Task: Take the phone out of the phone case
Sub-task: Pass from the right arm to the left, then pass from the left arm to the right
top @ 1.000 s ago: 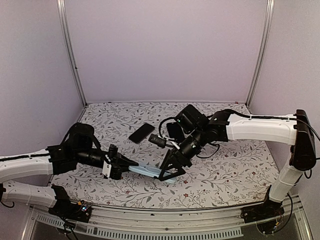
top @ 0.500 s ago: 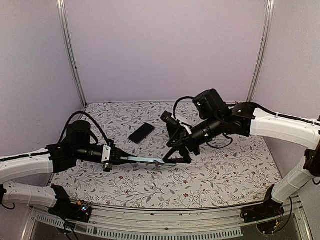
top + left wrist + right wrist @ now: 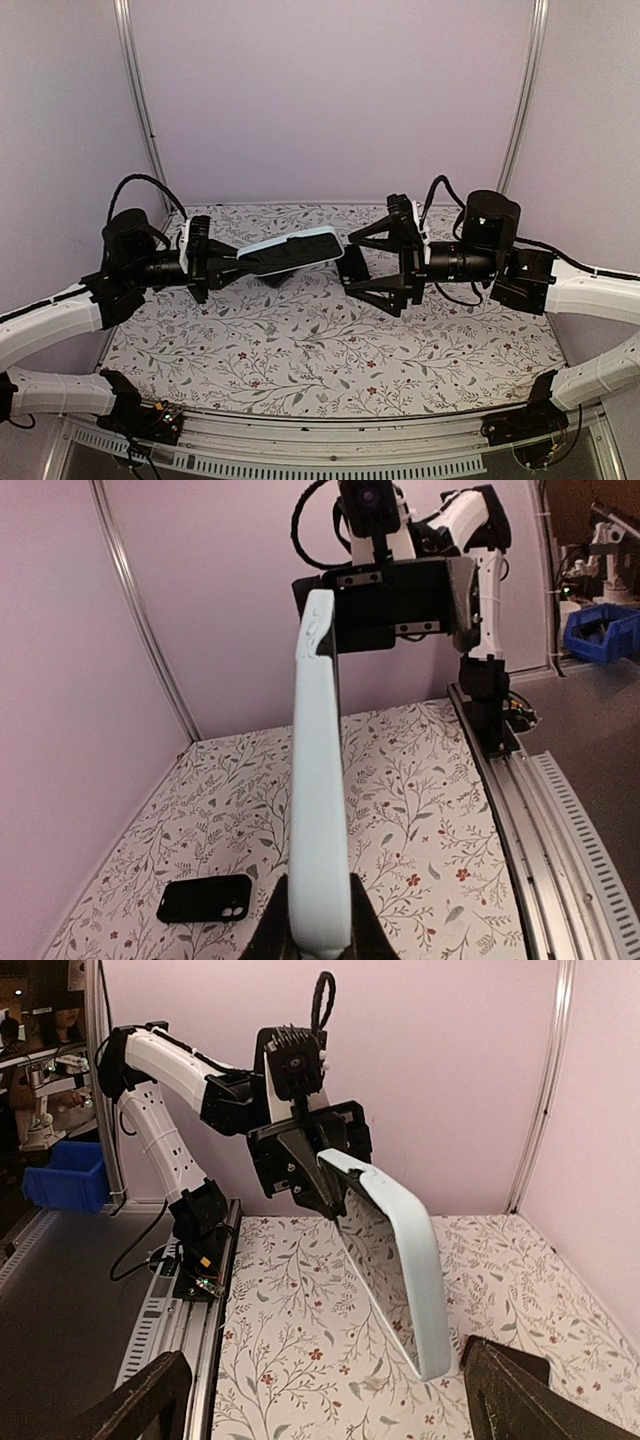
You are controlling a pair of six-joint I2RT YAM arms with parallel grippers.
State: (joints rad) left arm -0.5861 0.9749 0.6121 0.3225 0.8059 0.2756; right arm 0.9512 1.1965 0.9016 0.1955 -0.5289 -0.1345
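Over the middle of the floral-printed tabletop (image 3: 330, 370): left gripper (image 3: 232, 264) clamped on the left end of a pale-blue, round-cornered phone case (image 3: 300, 244). Case held aloft and roughly level, dark glossy face turned upward, apparently the phone's screen seated inside. Just beside the free right end, not touching it: right gripper (image 3: 350, 267), fingers spread wide, holding nothing. Farther back and to the left, flat on the tabletop: a small black slab with twin lenses (image 3: 205, 898). Judged light and stiff as a whole; case rim probably pliable, glass slick and breakable. Best taken by the case's long edges, peeling a free corner of the rim away while pressing from the back.
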